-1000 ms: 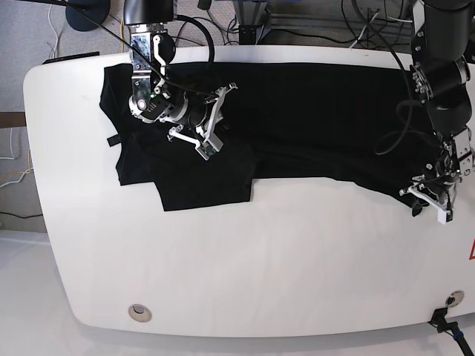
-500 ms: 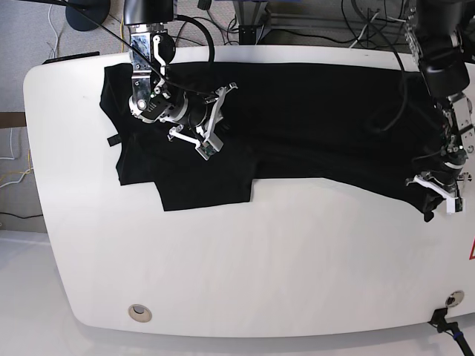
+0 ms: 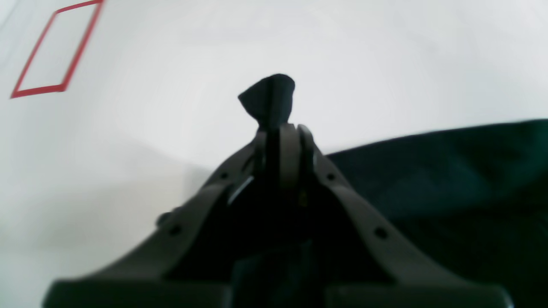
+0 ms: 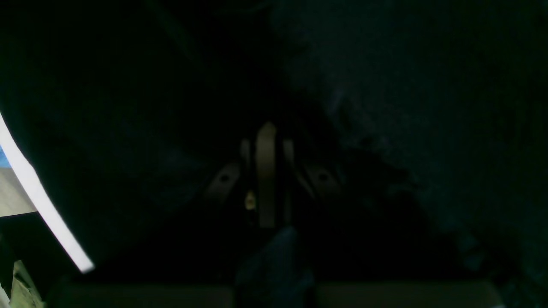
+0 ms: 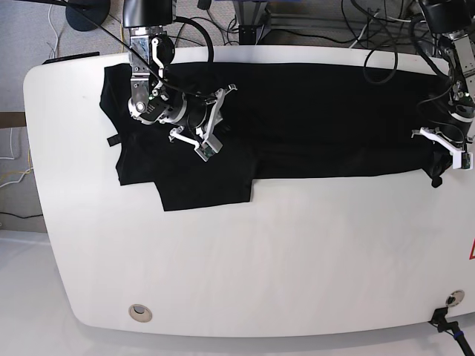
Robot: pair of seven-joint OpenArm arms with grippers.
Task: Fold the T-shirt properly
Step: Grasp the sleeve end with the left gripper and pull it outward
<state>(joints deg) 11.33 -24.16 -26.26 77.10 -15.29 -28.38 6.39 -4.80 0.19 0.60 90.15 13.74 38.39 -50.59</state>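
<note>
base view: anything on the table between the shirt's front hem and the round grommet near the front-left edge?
Nothing. In the base view the stretch from the T-shirt hem down to the grommet is bare white table.

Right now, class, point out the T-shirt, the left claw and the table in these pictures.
T-shirt (image 5: 319,119): base view, middle of the spread black cloth.
Left claw (image 3: 280,128): left wrist view, between the fingertips pinching a tuft of cloth.
Table (image 5: 260,259): base view, bare white top in front of the shirt.
</note>
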